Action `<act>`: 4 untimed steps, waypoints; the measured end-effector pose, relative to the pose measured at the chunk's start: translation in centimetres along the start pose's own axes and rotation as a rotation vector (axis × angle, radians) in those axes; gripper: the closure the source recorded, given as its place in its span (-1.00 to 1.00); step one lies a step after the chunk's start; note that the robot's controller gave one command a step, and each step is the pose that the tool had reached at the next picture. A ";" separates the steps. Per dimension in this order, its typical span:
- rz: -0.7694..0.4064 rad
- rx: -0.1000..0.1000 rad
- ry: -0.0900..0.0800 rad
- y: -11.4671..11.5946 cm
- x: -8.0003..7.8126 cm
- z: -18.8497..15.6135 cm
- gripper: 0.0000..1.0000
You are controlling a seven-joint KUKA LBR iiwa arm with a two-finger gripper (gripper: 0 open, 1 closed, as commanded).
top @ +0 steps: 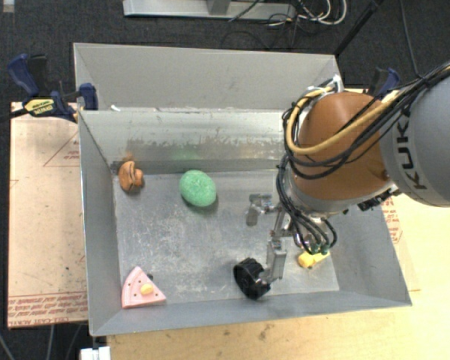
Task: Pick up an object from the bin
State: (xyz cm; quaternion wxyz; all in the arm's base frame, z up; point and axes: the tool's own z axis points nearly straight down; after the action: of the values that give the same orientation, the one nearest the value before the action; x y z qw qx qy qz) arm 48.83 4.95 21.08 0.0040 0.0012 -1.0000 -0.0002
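While the pincer [266,236] hangs w/ fingers spread toward the bin's [172,246] 4 o'clock, a black ring-like obj [247,280] lies at its 6 o'clock, just beside the lower fingertip. Small yellow piece [308,260] at its 3. Green egg [198,188] and brown lump [130,175] at 10, pink wedge [142,289] at 8.

My orange wrist cover [337,148] and its cables [315,137] hide the right-hand floor and part of the back wall of the bin [97,201]. A small yellow thing [309,259] peeks from under them, too covered to name. My arm [435,148] runs off the right edge.
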 end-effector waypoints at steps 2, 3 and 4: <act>-0.152 0.000 -0.011 -0.8 -0.1 4.9 -1.00; -0.323 0.001 -0.007 -1.9 0.6 6.7 -1.00; -0.581 0.002 -0.009 -1.5 0.7 6.6 -1.00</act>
State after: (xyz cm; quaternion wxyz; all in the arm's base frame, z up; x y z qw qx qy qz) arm 48.12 3.49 14.46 -0.0004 0.2876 -0.9578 -0.0004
